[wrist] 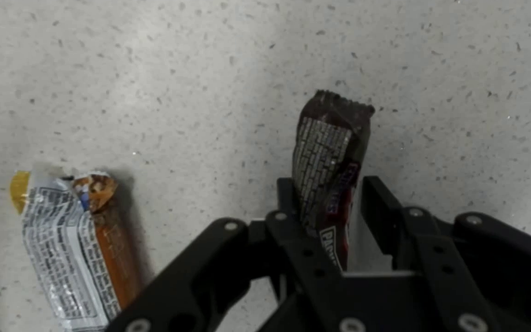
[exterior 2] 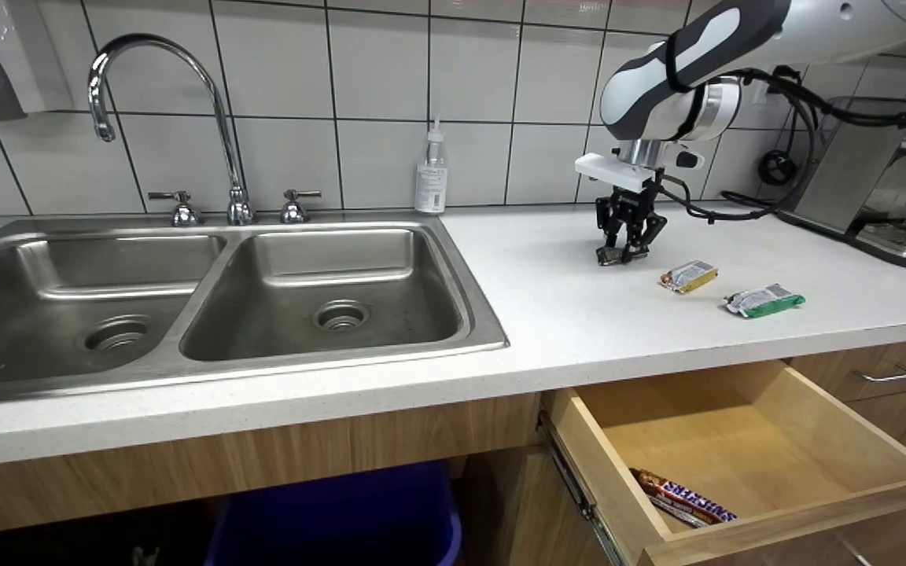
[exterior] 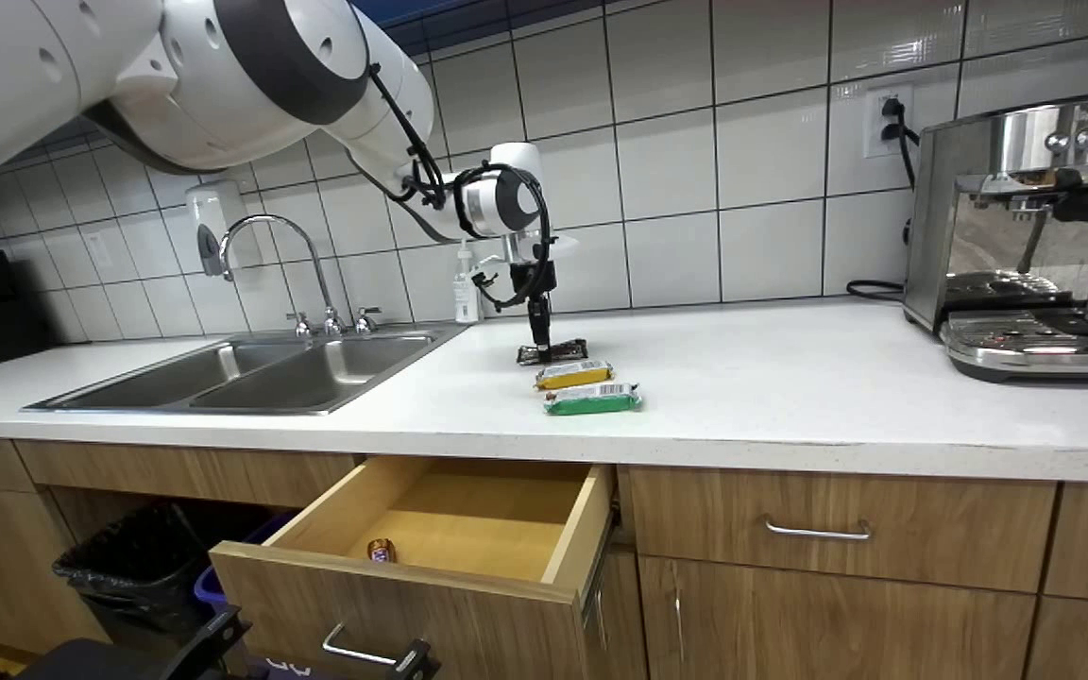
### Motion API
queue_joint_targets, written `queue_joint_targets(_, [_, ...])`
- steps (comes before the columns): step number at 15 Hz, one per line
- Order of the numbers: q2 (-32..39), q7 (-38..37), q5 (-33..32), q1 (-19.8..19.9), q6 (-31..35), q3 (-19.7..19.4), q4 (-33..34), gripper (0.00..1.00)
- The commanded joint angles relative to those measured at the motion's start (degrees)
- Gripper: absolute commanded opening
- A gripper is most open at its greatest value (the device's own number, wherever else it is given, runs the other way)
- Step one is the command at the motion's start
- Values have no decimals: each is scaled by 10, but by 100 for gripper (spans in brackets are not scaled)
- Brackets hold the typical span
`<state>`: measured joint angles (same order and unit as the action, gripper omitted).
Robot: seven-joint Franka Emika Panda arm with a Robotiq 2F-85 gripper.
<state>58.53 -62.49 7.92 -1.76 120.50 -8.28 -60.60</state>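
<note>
While the parted jaws straddle a dark-wrapped bar [wrist: 327, 170], a gap showing along one side, yellow-wrapped bar [exterior: 574, 376] and green-wrapped bar [exterior: 593, 399] nearer the front edge of the tabletop [exterior: 790, 387]

The dark-wrapped bar [wrist: 327, 157] shows creased plastic film, the gripper [wrist: 327, 190] is matt, the countertop [exterior 2: 532, 299] smooth, the sink [exterior 2: 327, 259] satin metal, the faucet [exterior 2: 225, 134] polished metal, and the drawer [exterior 2: 767, 440] smooth wood.
</note>
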Motion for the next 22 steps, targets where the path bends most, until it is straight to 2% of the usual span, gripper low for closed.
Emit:
queue_joint_targets(1, [17,-11,-2,10,-29,9,42,12])
queue_joint_targets(3, [17,-10,-2,11,-29,10,43,1])
queue_joint_targets(4, [15,-9,-2,12,-29,11,42,0])
queue_joint_targets(5, [13,-7,-2,11,-28,11,39,4])
queue_joint_targets(15, [-29,11,-2,8,-5,15,-7,4])
queue_joint_targets(22, [-89,34,-7,-1,19,17,-83,4])
